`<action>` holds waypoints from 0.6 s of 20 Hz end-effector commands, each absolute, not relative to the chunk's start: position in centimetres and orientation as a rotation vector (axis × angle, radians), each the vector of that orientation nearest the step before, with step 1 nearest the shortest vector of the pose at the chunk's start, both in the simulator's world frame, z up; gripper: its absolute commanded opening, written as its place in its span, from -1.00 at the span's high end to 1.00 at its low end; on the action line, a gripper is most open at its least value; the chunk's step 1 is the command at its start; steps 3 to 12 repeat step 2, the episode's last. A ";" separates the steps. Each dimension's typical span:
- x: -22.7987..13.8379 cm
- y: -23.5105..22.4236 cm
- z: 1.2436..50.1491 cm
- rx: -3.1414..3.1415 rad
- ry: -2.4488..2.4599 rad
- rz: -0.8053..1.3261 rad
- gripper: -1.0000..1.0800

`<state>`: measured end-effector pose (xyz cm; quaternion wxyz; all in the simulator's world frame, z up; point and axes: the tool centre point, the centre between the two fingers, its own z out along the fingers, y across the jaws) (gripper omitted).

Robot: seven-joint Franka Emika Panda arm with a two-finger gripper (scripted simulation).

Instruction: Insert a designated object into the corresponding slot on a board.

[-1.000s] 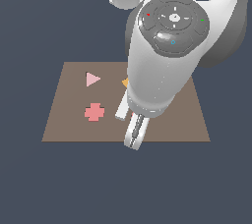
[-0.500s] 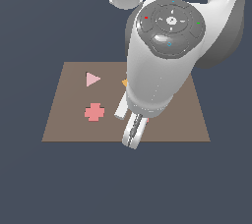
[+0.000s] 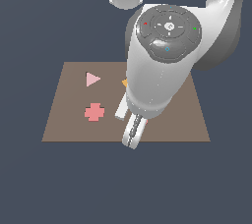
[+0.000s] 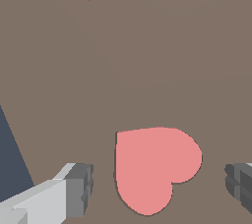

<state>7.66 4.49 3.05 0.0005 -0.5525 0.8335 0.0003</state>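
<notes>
Alignment matters most here, so the pink heart [image 4: 155, 169], flat on the brown board [image 4: 147, 70] near its front edge, should stay centred between the fingers [image 4: 78, 188] of the gripper [image 4: 160, 186], which hangs wide open, empty, pointing straight down over it.
</notes>
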 end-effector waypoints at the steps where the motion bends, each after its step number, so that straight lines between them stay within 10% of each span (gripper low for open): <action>1: 7.7 4.5 3.0 -1.735 2.617 0.001 -0.92; 12: 7.7 4.5 3.0 -1.735 2.617 0.001 -0.92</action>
